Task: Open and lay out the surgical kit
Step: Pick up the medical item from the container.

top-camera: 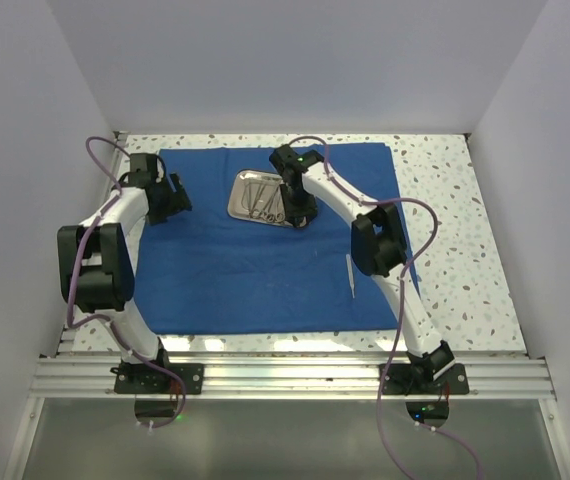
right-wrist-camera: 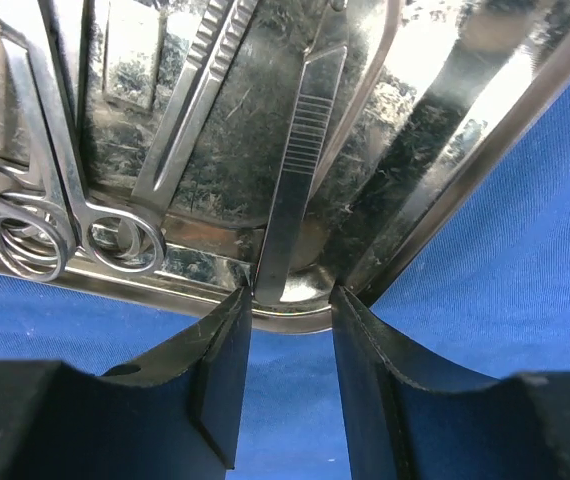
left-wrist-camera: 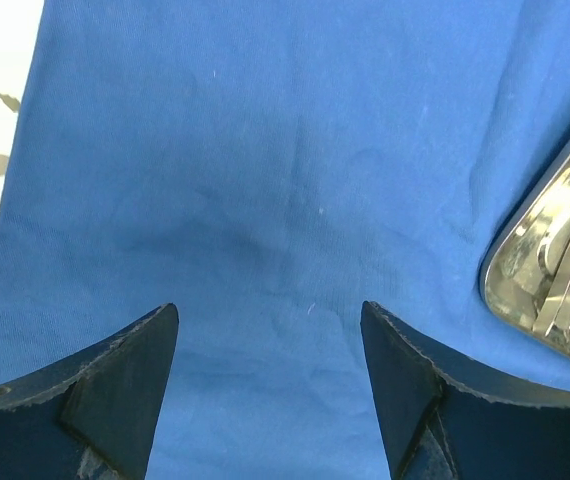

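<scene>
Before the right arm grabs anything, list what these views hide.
Top view: right tool hides part of the tray; lone instrument on the cloth too small to identify.
Right wrist: instruments cut off by top edge.
Left wrist: tray cut off by right edge.

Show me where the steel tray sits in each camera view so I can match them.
Top external: steel tray at upper centre, on the blue cloth.
Left wrist: one tray corner at the right edge.
Right wrist: tray fills the upper half, rim at lower centre.
Shared landmark: the blue cloth under the tray, seen in all three.
</scene>
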